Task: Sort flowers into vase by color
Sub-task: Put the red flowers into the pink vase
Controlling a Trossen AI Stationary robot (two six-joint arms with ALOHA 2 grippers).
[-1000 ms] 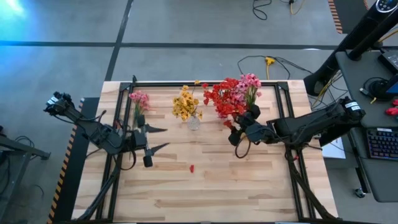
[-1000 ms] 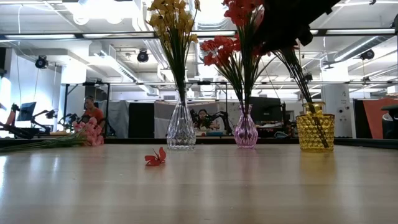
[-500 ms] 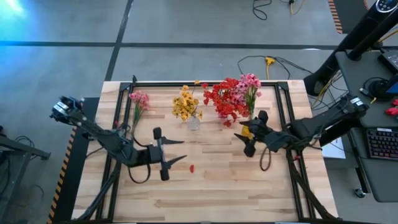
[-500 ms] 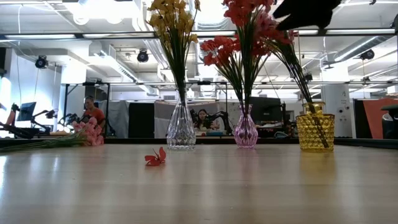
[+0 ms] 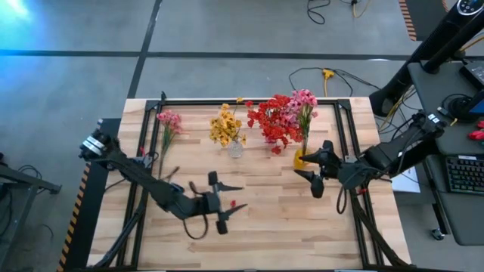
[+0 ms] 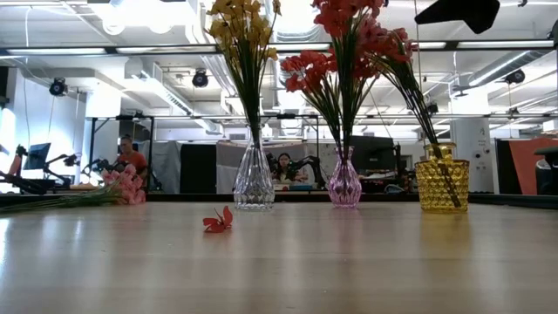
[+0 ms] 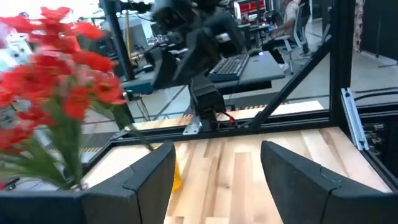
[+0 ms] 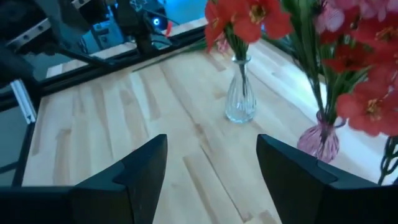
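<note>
My left gripper [image 5: 232,206] hangs partly open over the fallen red blossom [image 5: 233,205], lower centre; my right gripper [image 5: 305,171], open and empty, sits beside the yellow vase [image 5: 301,159].

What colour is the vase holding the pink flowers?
Yellow, textured vase; clearest in the low view.

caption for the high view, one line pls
Left gripper open beside a fallen red blossom; right gripper open near three filled vases.

Both arms were dark, slim and jointed, with black cables looping beneath them. Each claw, left claw [image 5: 229,202] and right claw [image 5: 312,174], had two tapered matte-black fingers.
</note>
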